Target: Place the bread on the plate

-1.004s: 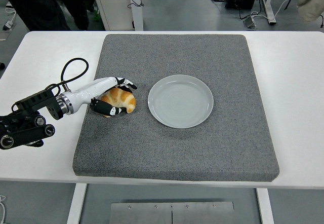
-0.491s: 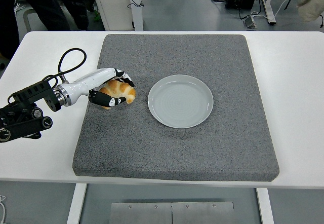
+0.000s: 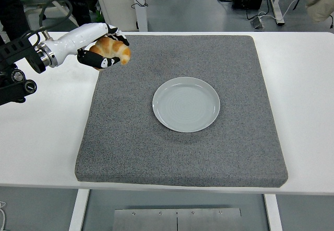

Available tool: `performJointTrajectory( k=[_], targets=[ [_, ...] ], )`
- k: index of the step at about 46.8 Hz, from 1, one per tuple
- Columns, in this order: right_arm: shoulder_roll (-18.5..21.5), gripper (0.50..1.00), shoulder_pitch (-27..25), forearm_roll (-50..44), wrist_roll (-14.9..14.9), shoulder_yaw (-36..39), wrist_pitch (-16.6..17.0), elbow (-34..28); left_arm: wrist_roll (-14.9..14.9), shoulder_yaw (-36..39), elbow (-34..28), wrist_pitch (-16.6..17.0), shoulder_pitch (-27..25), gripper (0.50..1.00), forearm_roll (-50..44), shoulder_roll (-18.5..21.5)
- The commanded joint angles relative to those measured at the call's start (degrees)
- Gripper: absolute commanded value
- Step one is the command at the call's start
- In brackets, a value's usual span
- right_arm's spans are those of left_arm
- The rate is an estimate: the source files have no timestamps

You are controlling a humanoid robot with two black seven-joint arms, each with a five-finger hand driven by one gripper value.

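**Bread held in the air over the far left corner of the mat**

The left hand point(image 3: 102, 45) reaches in from the left edge with its fingers point(image 3: 107, 62) curled around the bread point(image 3: 112, 48), a golden-brown croissant-shaped piece. Hand and bread hang above the surface, over the far left corner of the grey mat point(image 3: 182, 152), clear of the mat itself. The white forearm runs back to a black arm at the left edge of the view.

The plate point(image 3: 186, 104), pale grey and round, lies flat near the middle of the mat, well apart from the bread, with nothing on it. The mat covers most of the white surface point(image 3: 42, 137).

At the far edge of the view, a person's legs point(image 3: 15, 6) stand behind the surface on the left.
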Motion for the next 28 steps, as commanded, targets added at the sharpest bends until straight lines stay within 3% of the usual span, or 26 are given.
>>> performJointTrajectory(
  k=[1,20,28],
  targets=[
    [0.00,1.000,-0.01,0.00,0.00,0.00,-0.02,0.00,0.11,0.09,0.09,-0.39,-2.04,0.500,0.02,0.05],
    [0.00,1.000,-0.01,0.00,0.00,0.00,-0.02,0.00,0.46,0.18,0.09,-5.14,-10.12,0.500,0.28,1.10],
    [0.00,1.000,-0.01,0.00,0.00,0.00,-0.02,0.00,0.81,0.01,0.17,-4.96,-10.65,0.500,0.28,-2.40]
  ],
)
